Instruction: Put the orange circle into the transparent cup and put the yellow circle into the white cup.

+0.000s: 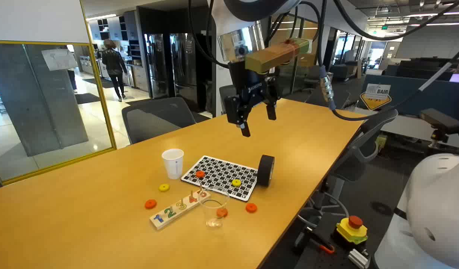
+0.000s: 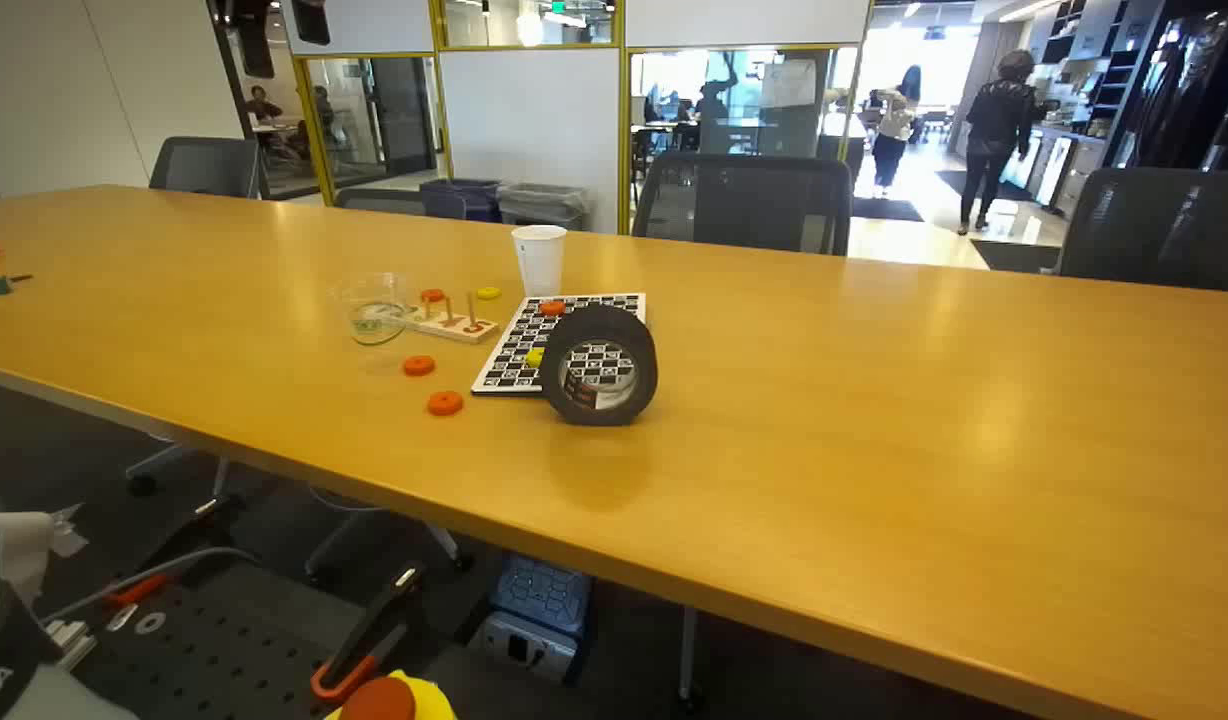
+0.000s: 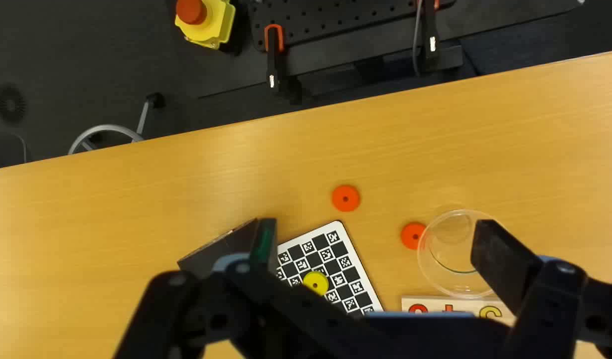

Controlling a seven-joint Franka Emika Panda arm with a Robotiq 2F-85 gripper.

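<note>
My gripper (image 1: 258, 123) is open and empty, high above the table; its fingers (image 3: 378, 244) are wide apart in the wrist view. Several orange circles lie about: one (image 1: 251, 207) on the table, one (image 1: 222, 212) beside the transparent cup, one (image 1: 150, 204) further off, and one (image 1: 200, 174) on the checkered board. A yellow circle (image 1: 236, 182) lies on the board, another (image 1: 164, 187) on the table near the white cup. The transparent cup (image 3: 455, 254) stands upright, no circle seen in it. The white cup (image 1: 173, 164) stands upright and is out of the wrist view; its inside is hidden.
A black tape roll (image 2: 599, 365) stands on edge by the checkered board (image 1: 218, 164). A wooden number board with pegs (image 1: 181, 208) lies beside the transparent cup. The table's near edge (image 3: 266, 119) crosses the wrist view. Chairs (image 1: 158, 117) stand round the table.
</note>
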